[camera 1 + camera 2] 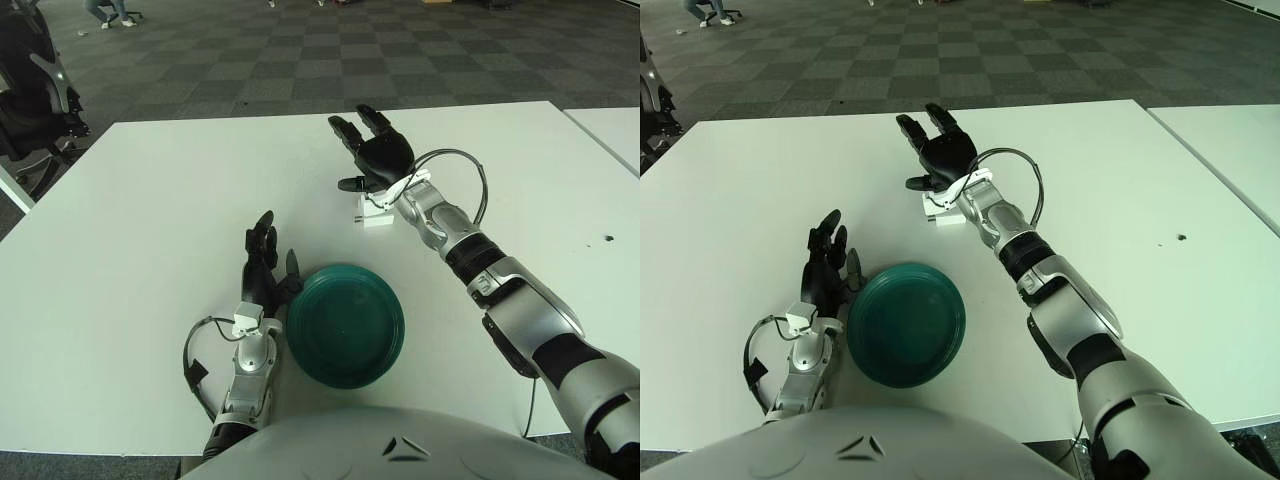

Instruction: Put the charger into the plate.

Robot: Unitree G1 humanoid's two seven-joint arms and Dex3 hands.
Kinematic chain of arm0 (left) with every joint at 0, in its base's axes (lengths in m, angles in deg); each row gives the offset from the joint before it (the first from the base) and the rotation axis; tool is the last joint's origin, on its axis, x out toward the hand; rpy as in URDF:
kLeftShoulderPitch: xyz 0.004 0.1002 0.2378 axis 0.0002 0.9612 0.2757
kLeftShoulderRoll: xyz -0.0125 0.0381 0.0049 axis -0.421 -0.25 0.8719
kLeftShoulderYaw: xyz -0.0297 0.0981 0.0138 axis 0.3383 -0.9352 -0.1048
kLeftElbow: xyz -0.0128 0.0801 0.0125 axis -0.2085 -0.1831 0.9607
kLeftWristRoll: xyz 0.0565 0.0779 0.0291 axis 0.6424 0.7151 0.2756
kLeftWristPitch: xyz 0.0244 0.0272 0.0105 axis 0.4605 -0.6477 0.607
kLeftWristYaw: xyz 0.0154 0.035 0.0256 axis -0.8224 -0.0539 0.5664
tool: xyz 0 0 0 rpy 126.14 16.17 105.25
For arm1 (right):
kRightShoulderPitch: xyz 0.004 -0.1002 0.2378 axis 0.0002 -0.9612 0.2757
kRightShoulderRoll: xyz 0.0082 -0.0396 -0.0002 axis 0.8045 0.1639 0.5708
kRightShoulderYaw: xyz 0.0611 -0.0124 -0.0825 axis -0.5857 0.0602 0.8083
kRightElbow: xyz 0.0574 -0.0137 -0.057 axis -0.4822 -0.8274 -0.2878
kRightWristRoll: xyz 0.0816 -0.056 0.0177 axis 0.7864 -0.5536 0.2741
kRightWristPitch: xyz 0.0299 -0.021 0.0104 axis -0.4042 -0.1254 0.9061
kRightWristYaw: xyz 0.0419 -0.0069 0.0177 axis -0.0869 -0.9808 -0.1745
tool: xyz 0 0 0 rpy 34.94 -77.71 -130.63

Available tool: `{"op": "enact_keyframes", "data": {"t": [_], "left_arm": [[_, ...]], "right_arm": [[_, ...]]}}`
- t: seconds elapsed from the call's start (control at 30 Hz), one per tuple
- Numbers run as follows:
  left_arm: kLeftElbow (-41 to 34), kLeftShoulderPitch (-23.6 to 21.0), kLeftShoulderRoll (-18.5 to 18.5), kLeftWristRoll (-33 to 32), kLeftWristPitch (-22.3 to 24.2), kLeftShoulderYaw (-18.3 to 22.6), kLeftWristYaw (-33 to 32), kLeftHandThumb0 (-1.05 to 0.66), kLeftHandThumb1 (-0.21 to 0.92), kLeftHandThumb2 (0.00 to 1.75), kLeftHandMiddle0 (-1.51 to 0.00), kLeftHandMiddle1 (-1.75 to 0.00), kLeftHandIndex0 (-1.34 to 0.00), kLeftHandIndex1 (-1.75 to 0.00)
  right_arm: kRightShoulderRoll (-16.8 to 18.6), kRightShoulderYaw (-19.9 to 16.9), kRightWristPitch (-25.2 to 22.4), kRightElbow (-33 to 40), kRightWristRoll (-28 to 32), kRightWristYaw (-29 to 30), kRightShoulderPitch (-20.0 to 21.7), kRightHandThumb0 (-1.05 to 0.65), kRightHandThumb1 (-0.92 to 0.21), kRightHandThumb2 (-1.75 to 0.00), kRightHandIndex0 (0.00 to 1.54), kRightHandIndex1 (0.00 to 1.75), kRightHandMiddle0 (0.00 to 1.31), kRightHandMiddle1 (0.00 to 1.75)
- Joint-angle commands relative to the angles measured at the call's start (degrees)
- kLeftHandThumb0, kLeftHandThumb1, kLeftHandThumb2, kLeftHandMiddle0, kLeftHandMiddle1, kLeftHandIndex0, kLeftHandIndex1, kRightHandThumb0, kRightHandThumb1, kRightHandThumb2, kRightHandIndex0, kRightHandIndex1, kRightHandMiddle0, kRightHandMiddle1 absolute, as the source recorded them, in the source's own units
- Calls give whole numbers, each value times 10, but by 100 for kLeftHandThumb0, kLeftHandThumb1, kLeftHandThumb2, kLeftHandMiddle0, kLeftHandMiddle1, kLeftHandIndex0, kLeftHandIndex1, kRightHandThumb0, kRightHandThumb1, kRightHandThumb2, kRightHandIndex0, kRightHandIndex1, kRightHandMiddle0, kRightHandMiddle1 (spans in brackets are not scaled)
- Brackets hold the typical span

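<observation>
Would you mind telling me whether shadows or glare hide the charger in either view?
Left eye view: even light, no glare; the right hand overlaps the charger's far edge, casting only faint shadow. Right eye view: likewise, with the charger's white face visible; the left hand shows left of the plate.

A white table (150, 210) carries a green plate (345, 325) and a white charger (375, 217).

Glossy green plate (345, 325), matt white table (150, 220), smooth white plastic charger (375, 218).

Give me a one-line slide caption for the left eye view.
Right hand, fingers spread, reaches over the white charger; green plate waits beside the left hand.
</observation>
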Motion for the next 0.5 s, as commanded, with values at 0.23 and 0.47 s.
{"op": "enact_keyframes", "data": {"t": [0.23, 0.47], "left_arm": [[72, 27, 34, 1, -11, -5, -4, -79, 92, 91, -31, -1, 0, -76], [65, 31, 35, -9, -3, -4, 1, -79, 92, 91, -32, -1, -1, -80]], "right_arm": [[-11, 32, 14, -16, 6, -42, -7, -105, -92, -91, 9, 1, 0, 7], [-4, 53, 6, -78, 0, -40, 6, -105, -92, -86, 8, 0, 0, 4]]}}
